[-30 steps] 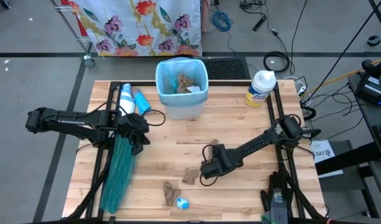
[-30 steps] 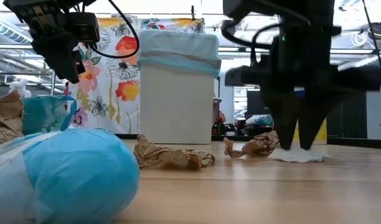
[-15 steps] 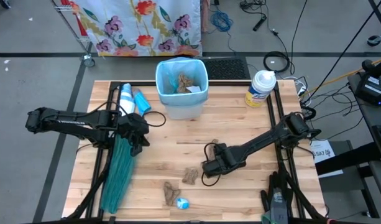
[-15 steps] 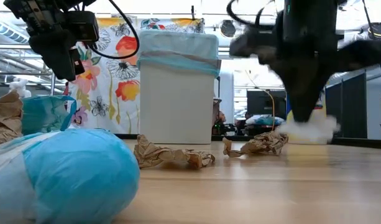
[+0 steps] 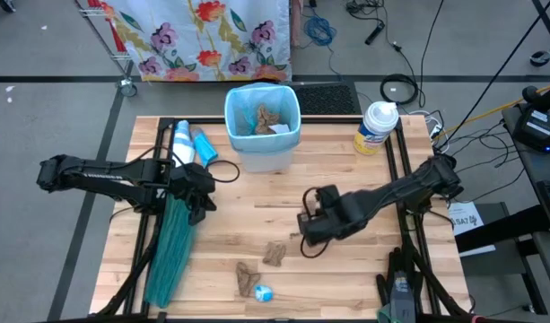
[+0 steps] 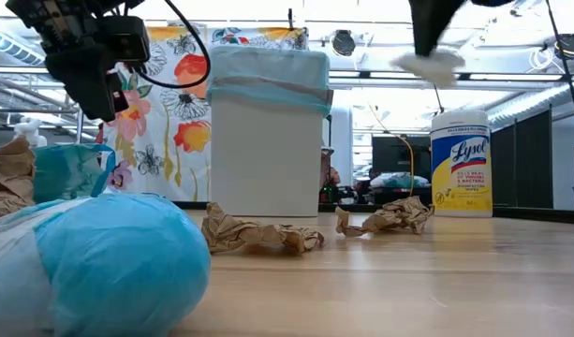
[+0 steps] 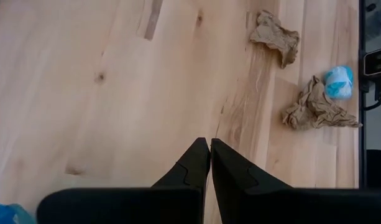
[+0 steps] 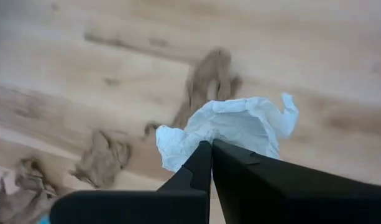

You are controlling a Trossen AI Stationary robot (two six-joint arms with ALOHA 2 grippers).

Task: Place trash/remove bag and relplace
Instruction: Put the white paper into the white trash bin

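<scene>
Right gripper: a second ago my fingers stood spread on the table around a white paper wad; now they are clamped together on it and lifted clear of the wood; in the low view the wad hangs from my fingertips high above the table, level with the top of the bin.
Wad: it bulges out just beyond my fingertips, pinched by one edge; loose folds hang either side; I judge the hold thin but enough for so light a thing.
Bin: well ahead of my fingers across the table, lined with the pale blue bag, a few scraps already inside; the carry there is the next leg, as I judge it.
Left on the table: brown paper scraps lie below my fingers; one more and a small blue wrapper lie farther off; so the trash step is far from done.
Left gripper: fingers pressed together on nothing, hanging over bare wood; the folded green bag lies beside it, untouched; the bag swap is not yet begun.
</scene>
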